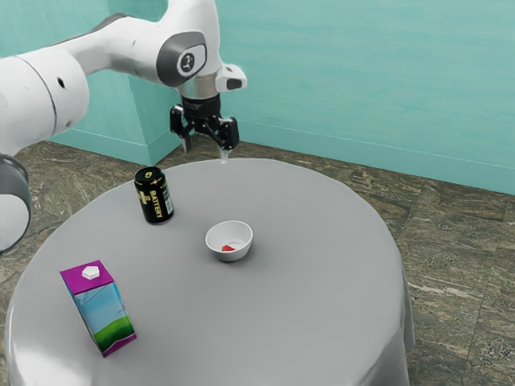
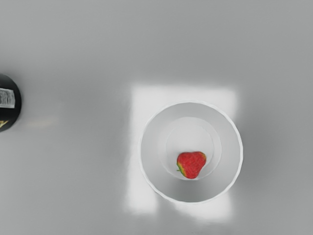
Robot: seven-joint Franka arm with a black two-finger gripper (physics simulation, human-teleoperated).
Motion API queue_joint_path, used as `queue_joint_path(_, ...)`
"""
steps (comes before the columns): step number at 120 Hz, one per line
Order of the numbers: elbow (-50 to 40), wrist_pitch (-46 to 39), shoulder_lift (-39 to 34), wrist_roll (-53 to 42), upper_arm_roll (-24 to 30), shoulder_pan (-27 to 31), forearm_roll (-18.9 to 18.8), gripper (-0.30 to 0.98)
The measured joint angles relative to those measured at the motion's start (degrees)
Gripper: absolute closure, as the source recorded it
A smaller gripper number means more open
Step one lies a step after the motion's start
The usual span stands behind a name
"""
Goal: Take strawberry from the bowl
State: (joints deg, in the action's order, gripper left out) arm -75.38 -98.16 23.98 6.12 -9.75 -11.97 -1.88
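One white robot arm [image 1: 42, 88] enters at the exterior view's left, reaching over one round table, whose grey cloth [image 1: 322, 257] hangs in folds at the exterior view's right. Three containers are counted on the cloth: one carton, one can and one bowl. First from the exterior view's left is the carton [image 1: 103, 310], one unit, standing, with a magenta top, one white cap and a printed blue sky over a green hill. Next is one black can [image 1: 153, 196], upright, lettered BATTERY in gold; the wrist view records part of its side, including a barcode label. Next is one black two-finger gripper [image 1: 205, 151], pointing down, above the level of the can and bowl; its two jaws stand spread, with a clear gap between the tips. Last of the three containers is one round white bowl [image 1: 229, 240], upright, apart from both the can and the carton. Contents of the bowl: one strawberry [image 2: 191, 164], red with yellow-green at one edge, lying on the bottom, off centre, near the wall. Behind the table are a brown stone-patterned floor [image 1: 451, 249] and teal walls [image 1: 362, 80].
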Motion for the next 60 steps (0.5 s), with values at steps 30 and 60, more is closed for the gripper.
queue_joint_path(30,-11.21,-10.58,1.86,0.04,0.02,-0.17,5.09,0.09)
queue_joint_path(60,-18.87,-17.73,1.68,0.19,0.15,-0.42,6.53,0.24)
